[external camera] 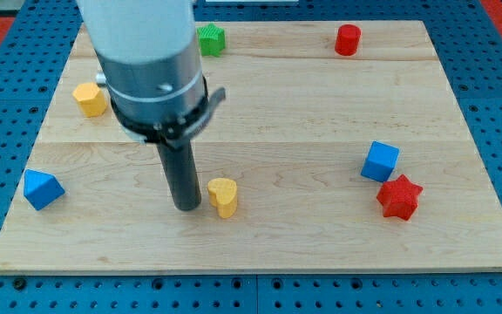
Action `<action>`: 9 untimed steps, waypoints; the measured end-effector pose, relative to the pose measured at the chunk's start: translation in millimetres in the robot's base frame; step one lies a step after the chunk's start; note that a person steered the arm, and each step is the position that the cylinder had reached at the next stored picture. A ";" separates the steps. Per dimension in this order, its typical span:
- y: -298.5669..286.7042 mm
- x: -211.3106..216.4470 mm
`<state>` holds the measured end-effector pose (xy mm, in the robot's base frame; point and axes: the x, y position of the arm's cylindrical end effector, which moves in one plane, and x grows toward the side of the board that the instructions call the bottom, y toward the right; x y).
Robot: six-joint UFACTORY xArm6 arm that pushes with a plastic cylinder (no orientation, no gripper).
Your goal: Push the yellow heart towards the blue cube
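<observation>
The small yellow heart-shaped block [223, 196] is taken as the landmark; it is set on the pale wooden board [277, 113], low and left of the middle. My tip [186, 207], the lower end of the dark straight rod, is seen just beside the heart on the view's left; whether contact is made cannot be told. No claw is carried, so no spread or pinch can be reported. The blue cube [380, 161] is found well apart from the heart, to the view's right and slightly higher, with the red star-shaped block [398, 197] just below it. The blue triangular block [42, 189] is placed far to the heart's left, the yellow hexagonal block [89, 98] up and to its left, the green block [210, 39] and the red cylinder [348, 40] far above it
</observation>
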<state>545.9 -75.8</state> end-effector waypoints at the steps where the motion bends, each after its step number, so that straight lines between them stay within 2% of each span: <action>1: 15.2 -7.6; 2: 26.8 -20.6; 4: 126.0 -23.7; 5: 139.0 -34.7; 6: 104.6 -20.9; 7: 74.1 33.1; 8: 24.8 63.1; 9: -76.2 62.2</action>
